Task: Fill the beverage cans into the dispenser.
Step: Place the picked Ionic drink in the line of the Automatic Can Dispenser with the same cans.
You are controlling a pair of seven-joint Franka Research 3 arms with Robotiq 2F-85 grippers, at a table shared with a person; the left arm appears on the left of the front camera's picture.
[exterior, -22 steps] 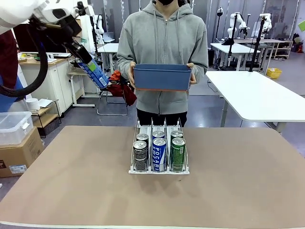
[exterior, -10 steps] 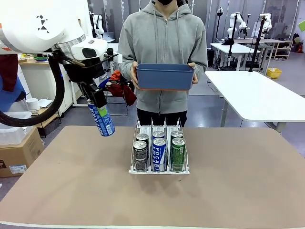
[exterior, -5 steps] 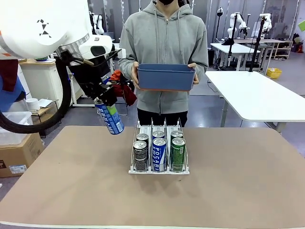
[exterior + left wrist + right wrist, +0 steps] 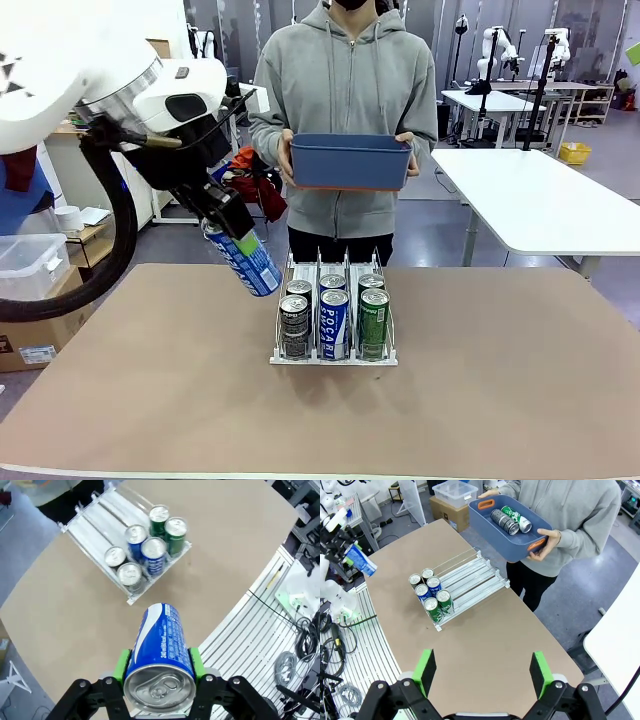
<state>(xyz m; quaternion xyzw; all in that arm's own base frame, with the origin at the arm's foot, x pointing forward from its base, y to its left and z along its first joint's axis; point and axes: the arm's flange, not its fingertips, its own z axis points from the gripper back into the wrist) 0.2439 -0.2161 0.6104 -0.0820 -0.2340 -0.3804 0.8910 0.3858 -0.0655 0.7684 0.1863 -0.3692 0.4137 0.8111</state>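
Note:
My left gripper is shut on a blue-and-white can, holding it tilted in the air just left of the dispenser; in the left wrist view the can sits between the green pads, silver top toward the camera. The dispenser holds several cans at its near end: dark grey on the left, blue-and-white in the middle, green on the right. My right gripper is open high above the table, with the dispenser ahead of it to the left.
A person at the far side holds a blue bin at chest height; the right wrist view shows a few more cans lying in the bin. The brown table spreads wide around the rack. A white table stands behind on the right.
My left arm has swung down and rightward with the blue-and-white can, from high at the far left to just beside the dispenser. The person and bin stayed almost still.

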